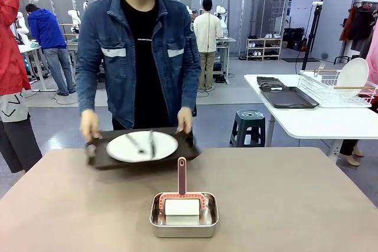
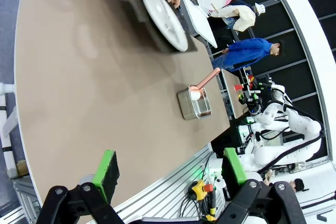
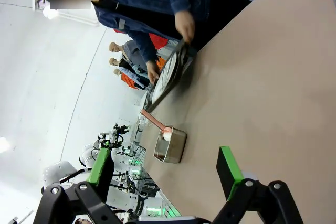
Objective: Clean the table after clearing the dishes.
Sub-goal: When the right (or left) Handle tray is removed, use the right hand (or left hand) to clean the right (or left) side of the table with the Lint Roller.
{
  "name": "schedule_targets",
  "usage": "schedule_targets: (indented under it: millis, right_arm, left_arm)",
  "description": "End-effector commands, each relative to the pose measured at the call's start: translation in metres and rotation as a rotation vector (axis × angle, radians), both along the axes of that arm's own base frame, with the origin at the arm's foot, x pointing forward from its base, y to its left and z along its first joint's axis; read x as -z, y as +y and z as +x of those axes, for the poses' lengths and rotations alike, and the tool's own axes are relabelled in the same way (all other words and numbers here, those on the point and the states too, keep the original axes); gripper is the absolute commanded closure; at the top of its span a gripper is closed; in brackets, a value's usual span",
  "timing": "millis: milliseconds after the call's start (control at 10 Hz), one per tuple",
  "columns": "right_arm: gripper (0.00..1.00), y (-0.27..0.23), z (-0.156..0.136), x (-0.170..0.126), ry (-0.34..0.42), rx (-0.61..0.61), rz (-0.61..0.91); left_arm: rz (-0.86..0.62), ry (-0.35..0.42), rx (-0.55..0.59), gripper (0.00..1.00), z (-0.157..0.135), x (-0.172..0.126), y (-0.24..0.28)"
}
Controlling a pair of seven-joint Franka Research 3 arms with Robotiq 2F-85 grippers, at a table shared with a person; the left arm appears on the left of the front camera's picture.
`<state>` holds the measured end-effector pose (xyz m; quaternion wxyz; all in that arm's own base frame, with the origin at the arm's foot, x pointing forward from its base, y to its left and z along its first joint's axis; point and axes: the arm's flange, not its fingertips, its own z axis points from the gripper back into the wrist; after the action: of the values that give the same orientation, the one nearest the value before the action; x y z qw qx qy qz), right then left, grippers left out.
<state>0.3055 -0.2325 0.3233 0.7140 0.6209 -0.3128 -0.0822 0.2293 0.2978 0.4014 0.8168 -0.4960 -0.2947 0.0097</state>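
At the far edge of the taupe table [image 1: 283,199], a person in a denim jacket holds a dark brown tray [image 1: 115,159] by both handles. A white plate [image 1: 142,146] with a fork and a knife lies on it. The same tray and plate [image 2: 164,18] appear at the top of the left wrist view, and edge-on as the plate [image 3: 169,76] in the right wrist view. My left gripper [image 2: 170,170] is open with nothing between its green pads, over the table's near edge. My right gripper [image 3: 165,166] is also open and holds nothing.
A small steel pan [image 1: 183,215] with a white roller and a pink handle [image 1: 182,176] stands at the near middle of the table. To the right, a white side table [image 1: 307,119] carries a dark tray [image 1: 289,97] and a wire rack [image 1: 336,90] with a plate. A stool [image 1: 250,127] stands behind.
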Motion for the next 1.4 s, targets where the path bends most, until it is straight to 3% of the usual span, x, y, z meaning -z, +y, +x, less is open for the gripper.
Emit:
schedule_targets:
  millis: [0,200,300,600,700,900,1100,1300]
  right_arm:
    - [0.00,0.000,-0.001,-0.002,-0.016,0.010,0.015]
    - [0.00,0.000,-0.001,-0.002,-0.016,0.010,0.015]
    - [0.00,0.000,-0.001,-0.002,-0.016,0.010,0.015]
    - [0.00,0.000,-0.001,-0.002,-0.016,0.010,0.015]
    - [0.00,0.000,-0.001,-0.002,-0.016,0.010,0.015]
    - [0.00,0.000,-0.001,-0.002,-0.016,0.010,0.015]
    - [0.00,0.000,-0.001,-0.002,-0.016,0.010,0.015]
    - [0.00,0.000,-0.001,-0.002,-0.016,0.010,0.015]
  left_arm:
    - [-0.011,-0.025,0.002,0.00,-0.003,-0.001,0.002]
    - [0.000,0.000,0.000,0.00,0.000,0.000,0.000]
    - [0.057,-0.023,0.020,0.00,0.003,-0.014,-0.001]
    - [0.394,-0.087,0.144,0.00,0.056,-0.127,-0.047]
    - [0.523,-0.110,0.219,0.00,0.083,-0.167,-0.085]
    - [0.830,-0.200,0.455,0.00,0.137,-0.246,-0.219]
    - [1.006,-0.246,0.664,0.00,0.162,-0.261,-0.325]
    - [1.117,-0.268,0.800,0.00,0.169,-0.241,-0.394]
